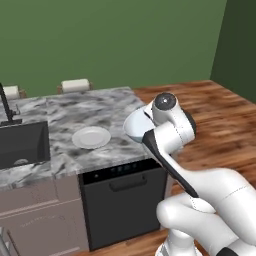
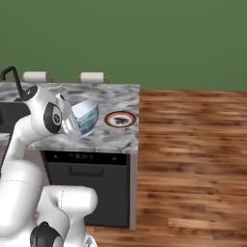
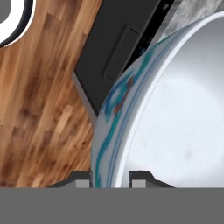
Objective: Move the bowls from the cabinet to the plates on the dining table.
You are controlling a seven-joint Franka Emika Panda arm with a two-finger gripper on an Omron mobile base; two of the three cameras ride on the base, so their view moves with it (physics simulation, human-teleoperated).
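My gripper is shut on the rim of a white bowl with a blue pattern. It holds the bowl tilted on its side above the front part of the grey-veined marble dining table. A plate with a reddish-brown rim lies on the marble just right of the held bowl. In the left base view, a white plate lies on the table to the left of the bowl, which the arm partly covers. The cabinet is out of view.
A dark sink with a black faucet is set into the marble at the left. Below the table's front edge is a dark appliance front with a handle. Two pale seat backs stand behind the table. Wooden floor lies to the right.
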